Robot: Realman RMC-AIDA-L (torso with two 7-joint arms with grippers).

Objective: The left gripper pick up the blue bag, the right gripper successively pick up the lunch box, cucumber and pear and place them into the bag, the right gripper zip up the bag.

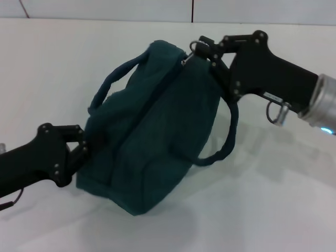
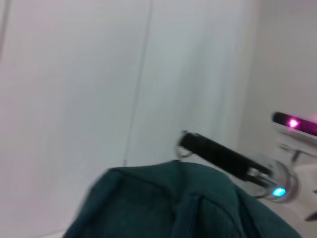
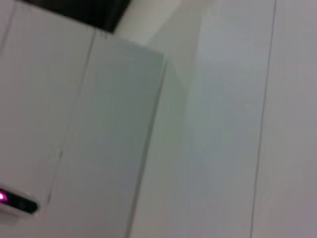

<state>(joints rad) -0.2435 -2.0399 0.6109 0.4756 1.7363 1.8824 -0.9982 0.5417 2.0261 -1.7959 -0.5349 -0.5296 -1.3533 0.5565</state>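
Both grippers engaged: left gripper [image 1: 84, 148] fingers clamp blue bag [image 1: 152, 131] at 8 o'clock, right gripper [image 1: 203, 50] fingers pinch zipper pull at 1 o'clock—pull along the track, keep fabric taut.

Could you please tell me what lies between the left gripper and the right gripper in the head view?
In the head view, only the dark teal fabric blue bag lies between them: the left gripper is at its lower end, the right gripper at its top by the zipper's metal ring pull.

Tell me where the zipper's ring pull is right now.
In the head view the ring pull sits at the far top end of the blue bag, right at the right gripper, while the left gripper holds the bag's near left side.
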